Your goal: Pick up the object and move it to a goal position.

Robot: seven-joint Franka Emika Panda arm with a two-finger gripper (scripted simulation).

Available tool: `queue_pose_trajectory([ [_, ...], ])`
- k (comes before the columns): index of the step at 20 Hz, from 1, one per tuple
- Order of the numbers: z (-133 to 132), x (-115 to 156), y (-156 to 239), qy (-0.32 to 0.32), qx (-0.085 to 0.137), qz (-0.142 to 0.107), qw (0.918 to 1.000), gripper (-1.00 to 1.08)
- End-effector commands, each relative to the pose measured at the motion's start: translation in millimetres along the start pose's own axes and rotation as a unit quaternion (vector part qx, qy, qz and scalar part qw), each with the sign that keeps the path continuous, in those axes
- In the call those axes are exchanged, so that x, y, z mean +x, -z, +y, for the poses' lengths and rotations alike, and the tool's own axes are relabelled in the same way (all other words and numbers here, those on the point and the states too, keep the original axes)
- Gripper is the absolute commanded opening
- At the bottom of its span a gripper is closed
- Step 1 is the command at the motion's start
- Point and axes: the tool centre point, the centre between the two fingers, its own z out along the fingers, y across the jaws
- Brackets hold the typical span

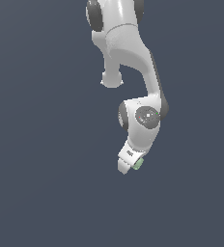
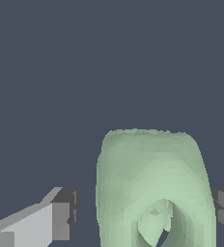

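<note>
The white Panda arm descends from the top centre of the exterior view, its white gripper [image 1: 129,164] just below centre. A small pale mint-green rounded block [image 1: 138,164] shows at its tip. In the wrist view the block [image 2: 152,183] sits between 2 grey fingers [image 2: 61,219]; one touches it, the other stands apart, so a firm grasp cannot be confirmed.

Simulated scene, no real room: flat featureless slate-blue backdrop [image 1: 36,193], smooth rendered glossy white robot arm [image 1: 128,53], faceted shading.
</note>
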Motion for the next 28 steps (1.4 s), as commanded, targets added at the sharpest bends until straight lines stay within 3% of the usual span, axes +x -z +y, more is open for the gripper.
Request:
queue_pose_trajectory([
  [1,1,1,-4,0.000,-0.001,0.001,1.0000,1.00],
  [4,1,1,-3,0.000,-0.001,0.001,1.0000,1.00],
  [5,1,1,-3,0.000,-0.001,0.001,1.0000,-1.00],
  [19,-1,2,1,0.000,-0.001,0.001,1.0000,-1.00],
  [28,-25,13,46,0.000,-0.001,0.000,1.0000,-1.00],
])
